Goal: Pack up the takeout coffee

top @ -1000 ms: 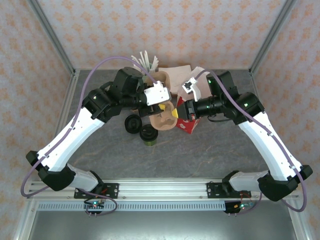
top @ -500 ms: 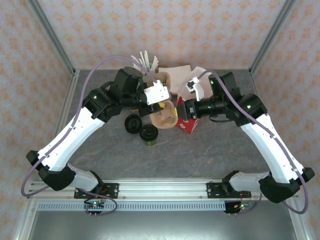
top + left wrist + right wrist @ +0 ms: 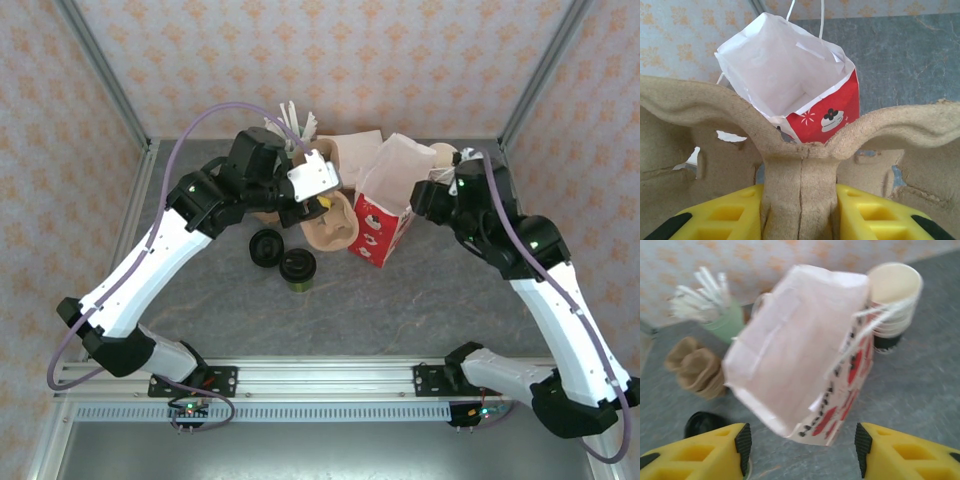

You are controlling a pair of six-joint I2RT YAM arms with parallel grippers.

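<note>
left jaws: closed down on the middle rib of a pulp carrier (image 3: pixel 800 170). yellow fingers (image 3: pixel 720 220) press it from both sides, and the carrier is off the surface (image 3: pixel 420 300). in the top view the carrier (image 3: pixel 335 225) hangs just left of the bag (image 3: pixel 385 205); whether they touch, cannot tell. the left wrist view looks over the carrier's rim into the bag (image 3: pixel 790 85): mouth open, white inside, red printed front.

right jaws: wide apart, fingers (image 3: pixel 705 450) at either side of the frame, nothing between them, touching nothing. they sit above and clear of the bag (image 3: pixel 795 355).

coffee (image 3: pixel 298 268): upright on the surface, black lid on, toward the arm bases from the carrier, left of the bag, apart from both jaws. a loose black lid (image 3: pixel 266 247) lies just beside it on its left.

around: cream cup stack (image 3: pixel 445 155) behind the bag, right side, its rim (image 3: pixel 892 287) close against the bag's string handle. green cup of white sticks (image 3: pixel 290 125) at the back. more pulp carriers (image 3: pixel 695 370) left of the bag.
</note>
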